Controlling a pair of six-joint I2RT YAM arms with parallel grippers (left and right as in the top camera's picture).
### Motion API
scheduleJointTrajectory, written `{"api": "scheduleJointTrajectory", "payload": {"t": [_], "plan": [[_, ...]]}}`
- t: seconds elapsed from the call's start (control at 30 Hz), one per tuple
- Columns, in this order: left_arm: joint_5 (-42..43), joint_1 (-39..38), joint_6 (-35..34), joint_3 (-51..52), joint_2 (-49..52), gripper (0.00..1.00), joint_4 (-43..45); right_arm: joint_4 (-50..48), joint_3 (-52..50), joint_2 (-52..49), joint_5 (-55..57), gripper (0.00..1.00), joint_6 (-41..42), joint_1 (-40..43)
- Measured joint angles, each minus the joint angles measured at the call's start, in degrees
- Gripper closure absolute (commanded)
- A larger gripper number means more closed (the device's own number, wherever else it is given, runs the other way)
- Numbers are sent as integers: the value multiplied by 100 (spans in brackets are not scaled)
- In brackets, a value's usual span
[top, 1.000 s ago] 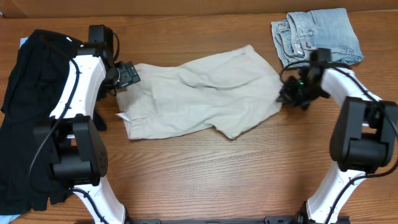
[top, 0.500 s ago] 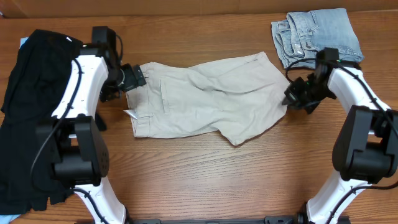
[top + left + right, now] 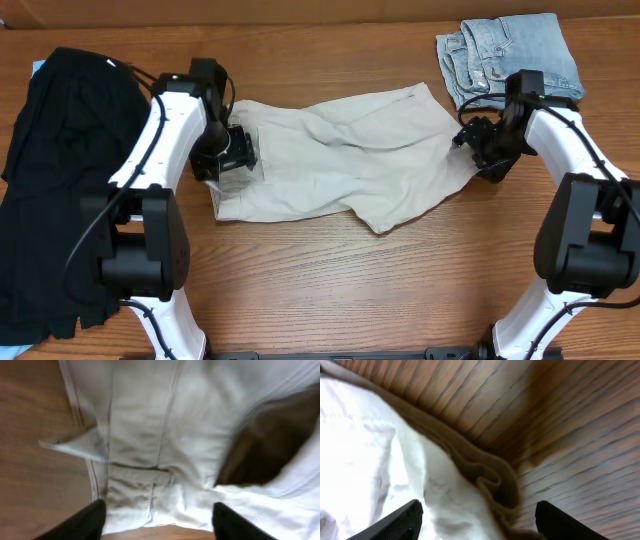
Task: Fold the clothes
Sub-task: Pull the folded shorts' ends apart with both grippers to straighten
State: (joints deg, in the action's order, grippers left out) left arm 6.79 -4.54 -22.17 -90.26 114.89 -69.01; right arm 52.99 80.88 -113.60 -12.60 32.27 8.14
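Observation:
The clothes are pale beige shorts [image 3: 340, 160] lying spread and wrinkled across the middle of the table, waistband end to the left. My left gripper [image 3: 238, 155] hovers over that left end. In the left wrist view its fingers [image 3: 87, 520] stand apart, open, with the seamed cloth [image 3: 150, 435] and its edge between them. My right gripper [image 3: 472, 140] sits at the shorts' right leg edge. It is open too, and in the right wrist view the rumpled hem [image 3: 490, 480] lies loose between its fingers [image 3: 395, 522].
A light-blue denim piece [image 3: 510, 55] lies bunched at the back right, just behind my right arm. A large black garment [image 3: 50, 190] covers the table's left side. Bare wood [image 3: 350, 290] runs along the front.
My left gripper moved right and forward onto the shorts' waistband end. My right gripper, shut on the leg hem before, has opened and let it drop. The shorts shifted slightly right.

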Motion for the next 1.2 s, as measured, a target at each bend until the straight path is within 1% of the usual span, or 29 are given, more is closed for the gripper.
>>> {"api": "scheduleJointTrajectory", "payload": {"t": [0.07, 0.17, 0.3, 0.47, 0.57, 0.67, 0.83, 1.07, 1.2], "plan": [[-7, 0, -101, 223, 0, 48, 26, -39, 0, 0, 26, 24, -42, 42], [-9, 0, -251, 514, 0, 49, 170, -92, 0, 0, 66, 24, -122, 83], [-31, 0, -352, 702, 31, 48, 345, -120, 0, 0, 90, 21, -188, 83], [-339, 0, -404, 730, 44, 44, 511, -157, 0, 0, 103, 20, -278, 83], [-483, 0, -433, 739, 44, 42, 763, -168, 0, 0, 105, 20, -315, 83], [-562, 0, -448, 741, 44, 41, 1051, -181, 0, 0, 105, 20, -345, 83], [-605, -2, -448, 763, 44, 40, 1235, -181, 0, 0, 129, 19, -382, 81], [-726, -157, -448, 885, 44, 42, 1241, -177, 0, 0, 149, 18, -385, 83], [-839, -214, -450, 962, 44, 50, 1248, -177, 0, 0, 151, 18, -426, 83]]}}
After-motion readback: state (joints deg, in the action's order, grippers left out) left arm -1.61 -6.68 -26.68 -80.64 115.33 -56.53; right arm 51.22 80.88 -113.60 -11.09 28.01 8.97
